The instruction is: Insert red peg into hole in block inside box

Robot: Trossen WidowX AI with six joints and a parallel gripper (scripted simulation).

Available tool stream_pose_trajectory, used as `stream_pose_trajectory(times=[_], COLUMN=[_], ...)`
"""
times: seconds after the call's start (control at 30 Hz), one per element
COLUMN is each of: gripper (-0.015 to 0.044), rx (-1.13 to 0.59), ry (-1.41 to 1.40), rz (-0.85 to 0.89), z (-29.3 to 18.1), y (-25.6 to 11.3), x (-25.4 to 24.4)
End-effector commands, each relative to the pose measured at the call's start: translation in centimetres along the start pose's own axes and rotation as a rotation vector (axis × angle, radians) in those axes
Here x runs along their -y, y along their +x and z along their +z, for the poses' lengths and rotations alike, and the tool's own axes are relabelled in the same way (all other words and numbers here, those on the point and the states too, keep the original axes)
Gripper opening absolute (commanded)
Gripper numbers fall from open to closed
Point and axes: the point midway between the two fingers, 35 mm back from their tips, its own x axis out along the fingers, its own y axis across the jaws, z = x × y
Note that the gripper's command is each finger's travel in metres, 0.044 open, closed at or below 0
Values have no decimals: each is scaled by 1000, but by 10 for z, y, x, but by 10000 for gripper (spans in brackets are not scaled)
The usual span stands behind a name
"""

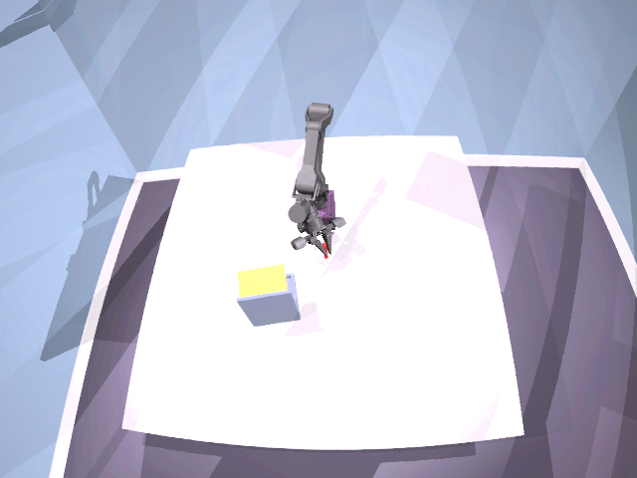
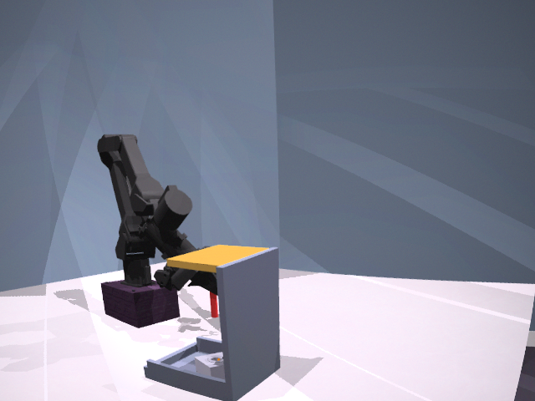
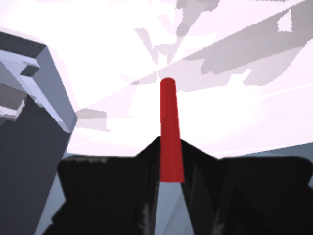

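The red peg is upright, its lower end a little above the table. My gripper is shut on the peg near its upper end. In the exterior view its fingertips are partly hidden behind the box wall. The blue-grey box stands apart from the gripper and peg. Its yellow roof juts from the back wall. The pale block is on the box floor below the roof, with its hole partly visible in the exterior view.
The purple base block carries the arm. The box has low rims around its floor. Its tall back wall and overhanging roof bound the space around the block. Shadows lie across the white table.
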Motion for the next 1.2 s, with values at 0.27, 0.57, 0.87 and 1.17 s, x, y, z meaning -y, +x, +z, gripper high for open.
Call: stream_pose_trajectory(times=[0.27,0.57,0.87,1.17], gripper=[0,0,0,0], rx=[1,2,2,3], ry=[1,23,45,68], rz=[5,29,54,79], z=[-10,-15,-20,-24], y=[-9,-10,-11,-12], x=[-1,-17,-34,-52])
